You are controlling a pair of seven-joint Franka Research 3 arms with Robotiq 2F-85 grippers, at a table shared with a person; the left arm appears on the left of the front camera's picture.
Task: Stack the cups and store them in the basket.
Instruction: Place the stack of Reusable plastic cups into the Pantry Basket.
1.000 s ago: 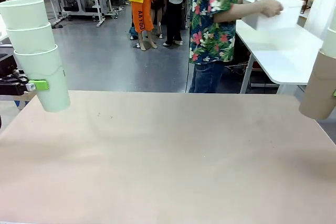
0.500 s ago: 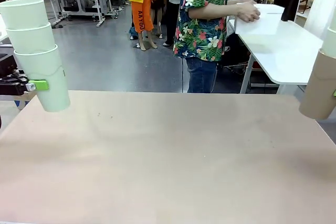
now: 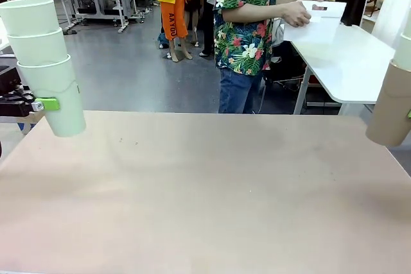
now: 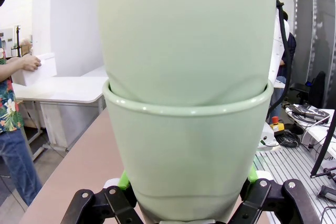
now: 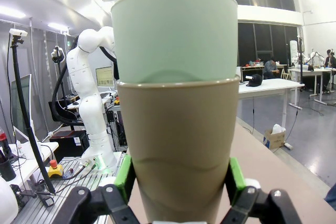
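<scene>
Left gripper [image 4: 186, 203] stays clamped on the mint cup stack [image 3: 45, 62] at the left. Far side, the person [image 3: 247, 24] has stepped left with the basket [image 3: 324, 27] in hand, so it's probably coming over. Right gripper [image 5: 178, 195] is clamped on the taupe-bottomed stack [image 3: 390, 110], right edge.

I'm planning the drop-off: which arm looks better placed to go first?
Probably right. The person holds the white rectangular plastic basket toward the robot's right, nearer the right tool gripping the taupe-bottomed tumbler stack than the left tool with its mint green tumbler stack.
</scene>
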